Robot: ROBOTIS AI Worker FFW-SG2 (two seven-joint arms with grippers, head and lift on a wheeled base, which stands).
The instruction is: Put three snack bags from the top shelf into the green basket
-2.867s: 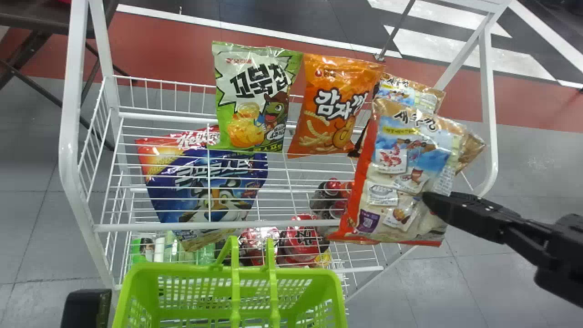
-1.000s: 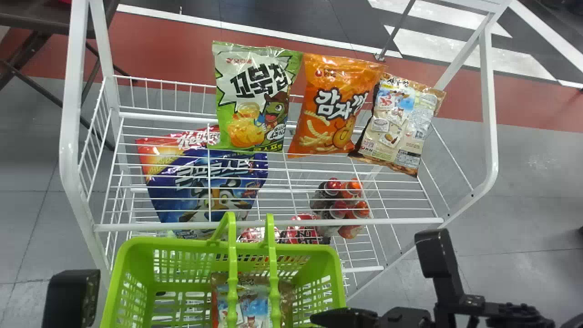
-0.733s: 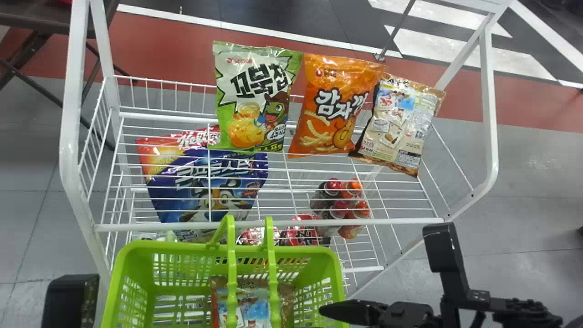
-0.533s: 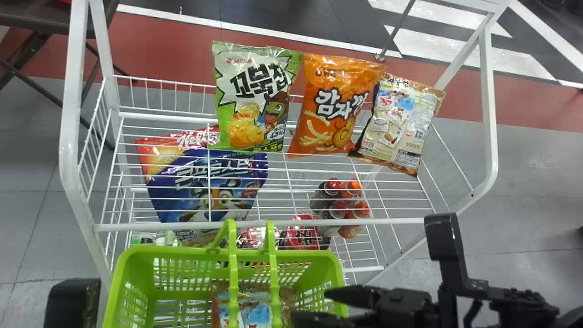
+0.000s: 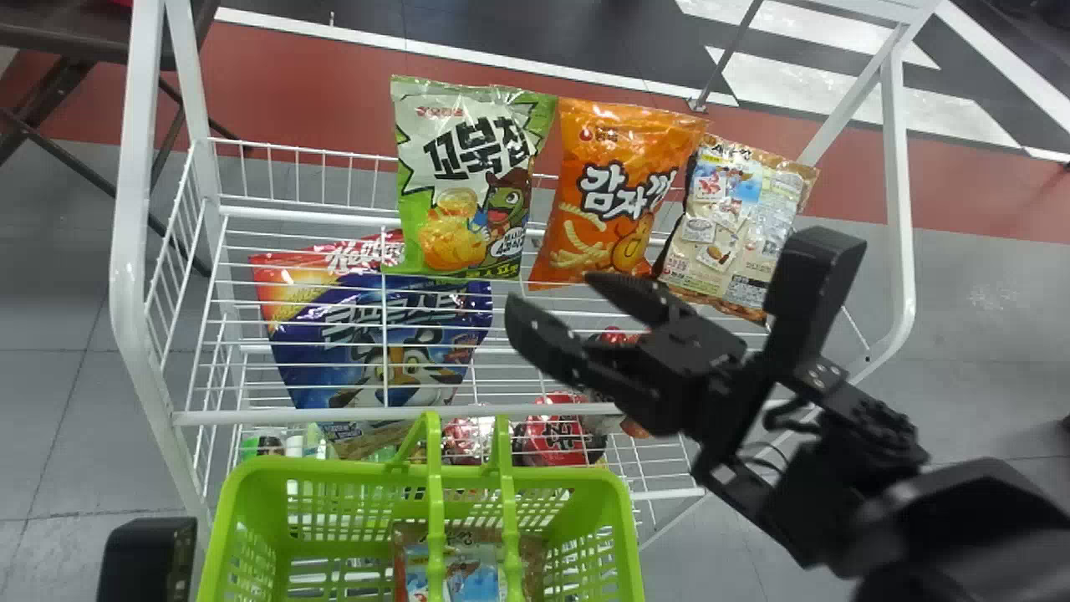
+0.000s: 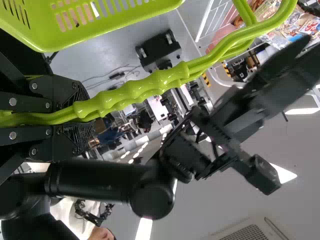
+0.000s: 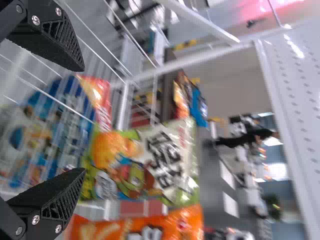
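Note:
My right gripper [image 5: 553, 303] stands open over the top shelf [image 5: 276, 415], in front of the orange bag [image 5: 614, 188]. Left of that bag lies a green-and-white bag [image 5: 468, 176]; to its right is a beige bag [image 5: 723, 226]. In the right wrist view, the green-and-white bag [image 7: 145, 165] lies beyond the open right gripper [image 7: 80, 120], beside the orange bag [image 7: 167, 225]. A beige bag [image 5: 476, 556] rests inside the green basket [image 5: 552, 477]. My left gripper [image 5: 146, 560] is parked at the lower left; in its wrist view the left gripper [image 6: 82, 115] is shut on the basket handles [image 6: 160, 80].
White posts [image 5: 125, 201] frame the rack's left side. Under the top shelf's wires lie a blue-and-red bag [image 5: 376, 334] and red packages [image 5: 556, 435]. The right arm covers part of the bottles below. The basket stands close to the rack's front.
A beige bag, earlier held by the right gripper, has gone into the basket and been let go. The right gripper has since moved from the basket's right side over the shelf.

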